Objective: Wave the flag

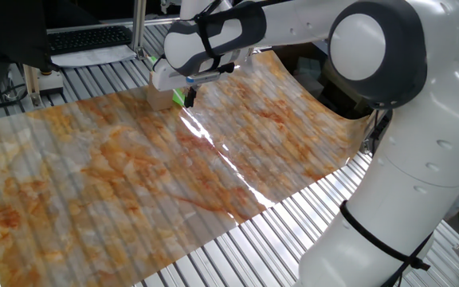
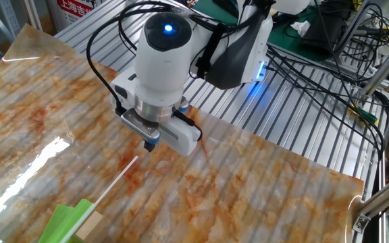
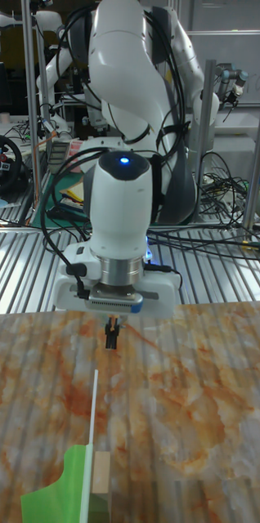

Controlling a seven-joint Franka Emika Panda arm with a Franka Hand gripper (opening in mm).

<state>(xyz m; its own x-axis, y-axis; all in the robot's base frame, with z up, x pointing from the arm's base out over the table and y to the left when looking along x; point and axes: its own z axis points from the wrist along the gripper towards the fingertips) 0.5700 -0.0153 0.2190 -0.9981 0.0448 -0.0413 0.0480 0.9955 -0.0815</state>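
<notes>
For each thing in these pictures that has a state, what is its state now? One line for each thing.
flag: lying flat on the mat, not held, stick pointing toward the gripper.
gripper: fingers together, holding nothing, just beyond the stick's tip.
wooden block: resting on the mat beside the flag.
mat: spread out on the table.

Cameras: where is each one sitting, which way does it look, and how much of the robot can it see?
One fixed view: beside the robot's white base, looking across the marbled mat toward the flag at the far edge; base, arm and wrist show.
The other fixed view: high on the opposite side, looking down at the gripper above the stick; wrist and forearm show.
Tall fixed view: low by the flag, facing the whole arm.
All three show the flag and gripper.
</notes>
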